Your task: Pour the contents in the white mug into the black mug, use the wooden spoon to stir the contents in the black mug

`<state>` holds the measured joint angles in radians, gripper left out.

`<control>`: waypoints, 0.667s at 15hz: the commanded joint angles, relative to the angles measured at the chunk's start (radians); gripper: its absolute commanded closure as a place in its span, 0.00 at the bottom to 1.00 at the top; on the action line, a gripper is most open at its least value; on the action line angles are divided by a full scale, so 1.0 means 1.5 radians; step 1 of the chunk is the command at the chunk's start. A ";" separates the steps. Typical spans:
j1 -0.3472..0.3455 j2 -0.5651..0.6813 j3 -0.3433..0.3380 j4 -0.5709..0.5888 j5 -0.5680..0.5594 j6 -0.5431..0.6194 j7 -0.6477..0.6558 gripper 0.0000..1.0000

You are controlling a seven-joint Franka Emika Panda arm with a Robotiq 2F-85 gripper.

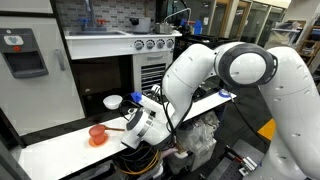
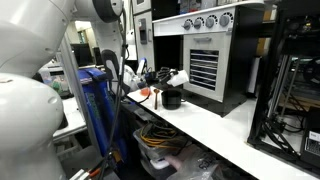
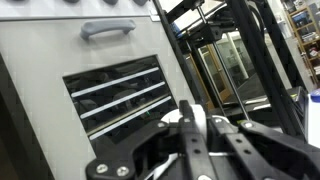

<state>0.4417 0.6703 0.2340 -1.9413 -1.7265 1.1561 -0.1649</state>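
**Wrist held level, mugs apart — line up before any pour**

The white mug [image 1: 112, 101] is held tilted above the desk [image 1: 55, 152], near the centre in an exterior view. It is in the gripper [image 1: 134, 124], which hangs low at centre frame beside the orange-red cup [image 1: 97, 134]. The black mug [image 2: 172, 98] sits on the desk at centre in an exterior view. A thin brownish line by the orange-red cup may be the wooden spoon [image 1: 113, 128], but it is too small to be sure.

In the wrist view the jaws come in from the bottom edge and look drawn close together. They seem to be clamped on the white mug.

The pour seems to be the step in hand. To do it well, the gripper should keep its hold on the white mug, carry it level, and tip it slowly right over the black mug's mouth.

A vented cabinet [image 3: 110, 95] fills the wrist view — no brand, label or writing can be read.
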 commanded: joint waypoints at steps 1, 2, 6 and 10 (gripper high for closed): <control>-0.023 -0.036 0.023 -0.005 0.045 -0.007 0.030 0.98; -0.027 -0.043 0.025 -0.003 0.060 -0.005 0.040 0.98; -0.047 -0.083 0.040 -0.003 0.129 0.016 0.092 0.98; -0.067 -0.127 0.053 -0.012 0.195 0.056 0.141 0.98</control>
<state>0.3841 0.5456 0.2840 -1.9360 -1.5060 1.1723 0.0029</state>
